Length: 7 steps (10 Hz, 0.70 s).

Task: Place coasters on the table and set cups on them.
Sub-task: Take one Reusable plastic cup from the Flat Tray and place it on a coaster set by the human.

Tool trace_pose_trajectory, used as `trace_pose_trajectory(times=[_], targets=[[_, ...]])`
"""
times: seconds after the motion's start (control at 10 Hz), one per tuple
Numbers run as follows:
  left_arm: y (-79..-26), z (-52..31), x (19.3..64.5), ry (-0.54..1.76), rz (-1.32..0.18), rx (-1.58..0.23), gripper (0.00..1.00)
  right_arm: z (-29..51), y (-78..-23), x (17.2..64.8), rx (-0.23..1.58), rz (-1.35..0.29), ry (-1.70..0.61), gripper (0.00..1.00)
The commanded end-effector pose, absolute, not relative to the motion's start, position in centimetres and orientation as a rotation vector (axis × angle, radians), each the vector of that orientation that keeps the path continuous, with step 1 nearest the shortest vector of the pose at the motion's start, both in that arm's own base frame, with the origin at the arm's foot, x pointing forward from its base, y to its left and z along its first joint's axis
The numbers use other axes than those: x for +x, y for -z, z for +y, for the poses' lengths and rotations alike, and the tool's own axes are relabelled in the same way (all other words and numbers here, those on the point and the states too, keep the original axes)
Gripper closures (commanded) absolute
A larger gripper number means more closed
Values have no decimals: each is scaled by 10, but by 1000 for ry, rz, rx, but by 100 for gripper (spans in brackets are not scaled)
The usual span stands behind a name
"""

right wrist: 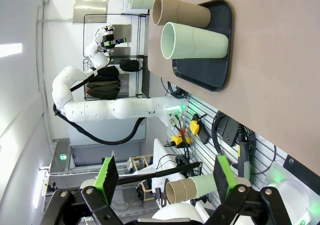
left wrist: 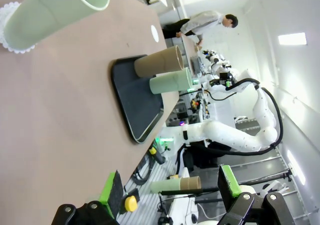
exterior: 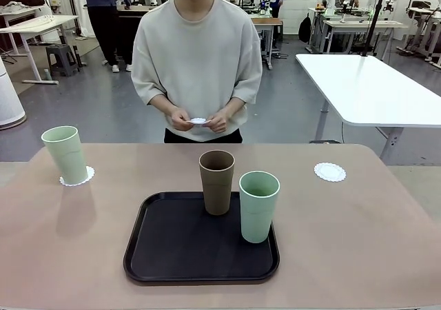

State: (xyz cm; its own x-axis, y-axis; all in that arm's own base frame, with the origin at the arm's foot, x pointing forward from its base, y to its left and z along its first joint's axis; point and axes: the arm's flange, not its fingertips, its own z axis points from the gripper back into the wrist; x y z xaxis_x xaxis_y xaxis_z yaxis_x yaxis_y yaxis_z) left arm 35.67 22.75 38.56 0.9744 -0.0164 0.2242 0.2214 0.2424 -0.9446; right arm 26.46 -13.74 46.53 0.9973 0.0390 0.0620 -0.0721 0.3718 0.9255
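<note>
Open tabletop flanks central black tray holding brown cup and green cup; another green cup sits on a coaster far left, second coaster alone far right. Person's hands pinch third coaster past far edge. Left claw and right claw gape wide, empty.

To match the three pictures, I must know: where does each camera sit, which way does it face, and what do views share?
Front view: fixed on the robot's side, facing across the matte beige-pink table at the person, whose hands show.
Left wrist view: on the left wrist, rolled sideways, facing over the table; the open left end effector shows.
Right wrist view: on the right wrist, rolled sideways, facing the table's edge; the open right end effector shows.
Shared: the black rectangular tray with the brown matte tumbler.
</note>
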Motion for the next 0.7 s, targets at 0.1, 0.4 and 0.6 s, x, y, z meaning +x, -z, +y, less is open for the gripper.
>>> trace_pose_trajectory(times=[0.1,0.4,0.6], targets=[[-387,229,356,153,-179,-1313,0,-132,-468,276,1103,-30,-88,0],[-387,229,356,153,-179,-1313,0,-93,-496,361,793,-106,27,0],[-387,229,356,153,-179,-1313,0,-51,-514,404,646,-157,-219,0]])
